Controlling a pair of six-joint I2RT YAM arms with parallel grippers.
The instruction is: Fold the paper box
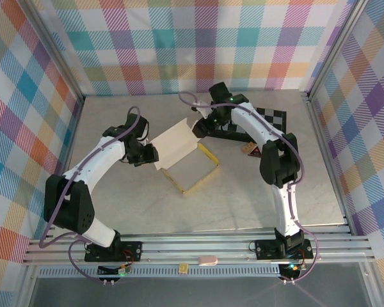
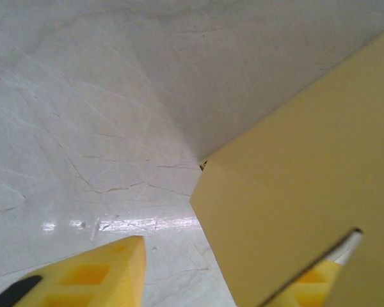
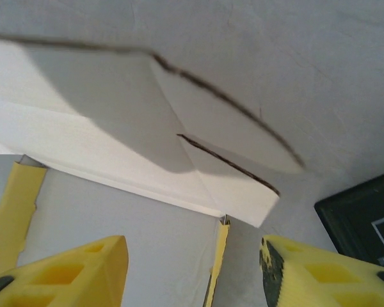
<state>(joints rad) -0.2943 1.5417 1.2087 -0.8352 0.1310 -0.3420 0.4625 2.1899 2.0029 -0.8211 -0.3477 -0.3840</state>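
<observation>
Paper box (image 1: 174,146) sits on the table (image 1: 115,204) near the checkered board (image 1: 272,118), to its left in the top view. It's half-formed: tray open, big flap tilted up on the tray's back side. We see the left gripper (image 1: 153,153) at the box edge farthest from the board, jaws apart, with card covering one finger and clear of the other (image 2: 96,275), so no clamp. Right gripper (image 1: 198,128) is at the board-side corner, fingers (image 3: 70,275) wide, gripping nothing.
</observation>
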